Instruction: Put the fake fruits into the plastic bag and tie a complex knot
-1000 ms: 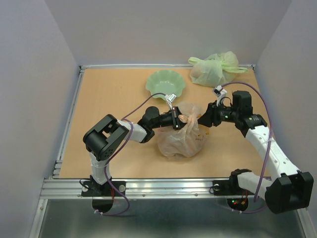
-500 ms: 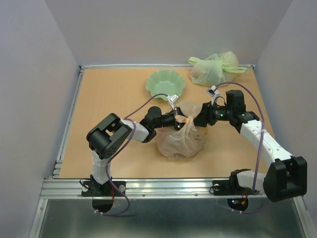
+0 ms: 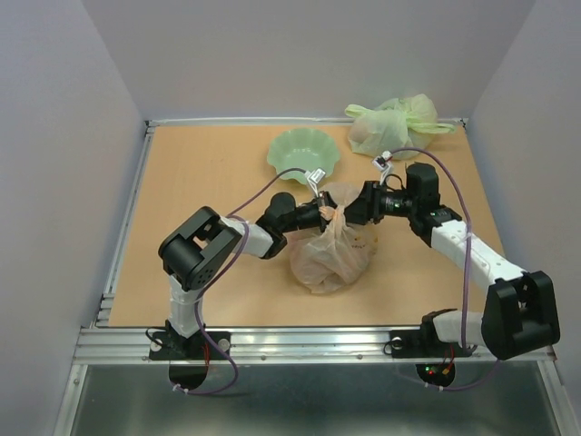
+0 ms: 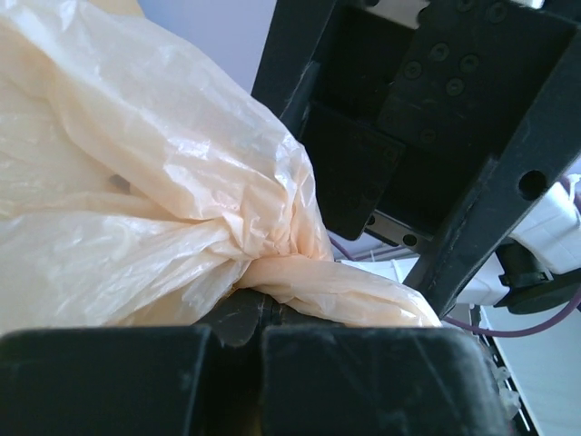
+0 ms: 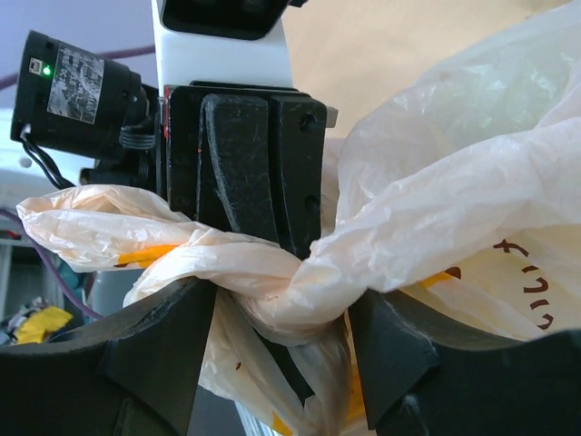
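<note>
Knot tightening: the plastic bag [image 3: 331,259], at 5 o'clock of the bowl [image 3: 302,153], has its twisted neck pinched by the closed left gripper [image 3: 325,216] from 9 o'clock; the right gripper [image 3: 353,207], jaws spread astride it from 3 o'clock, should close before pulling.

Wooden table [image 3: 200,182]: plastic bag [image 3: 331,259], green bowl [image 3: 304,153], green knotted bag [image 3: 390,127].
</note>
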`<state>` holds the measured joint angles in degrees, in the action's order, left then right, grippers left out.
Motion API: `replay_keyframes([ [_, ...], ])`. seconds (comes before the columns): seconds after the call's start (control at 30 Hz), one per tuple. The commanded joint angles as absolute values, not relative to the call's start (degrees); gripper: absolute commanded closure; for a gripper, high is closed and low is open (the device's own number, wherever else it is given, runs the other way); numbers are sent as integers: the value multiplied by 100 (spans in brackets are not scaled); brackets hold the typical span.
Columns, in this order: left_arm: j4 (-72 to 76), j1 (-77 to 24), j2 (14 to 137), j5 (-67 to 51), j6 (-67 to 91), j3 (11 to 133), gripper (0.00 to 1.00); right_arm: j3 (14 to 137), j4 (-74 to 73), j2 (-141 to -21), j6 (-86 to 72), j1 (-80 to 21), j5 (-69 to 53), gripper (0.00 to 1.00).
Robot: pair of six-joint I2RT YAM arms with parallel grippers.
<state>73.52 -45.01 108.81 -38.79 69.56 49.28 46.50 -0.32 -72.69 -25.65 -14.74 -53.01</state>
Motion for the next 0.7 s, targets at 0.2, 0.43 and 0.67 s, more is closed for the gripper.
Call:
replay_keyframes([
  [0.2,8710,-4307,10090,-4078,6715,5055,100,4184,1592,-6847,-3437,-1723,-5186,32],
  [0.43,8868,-4175,9809,-4131,6811,4834,100,3990,1143,-6539,-3234,-1705,-5045,32],
  [0.67,9140,-4271,9966,-4113,7031,5027,100,3850,2123,-6864,-3645,-1722,-5246,32],
])
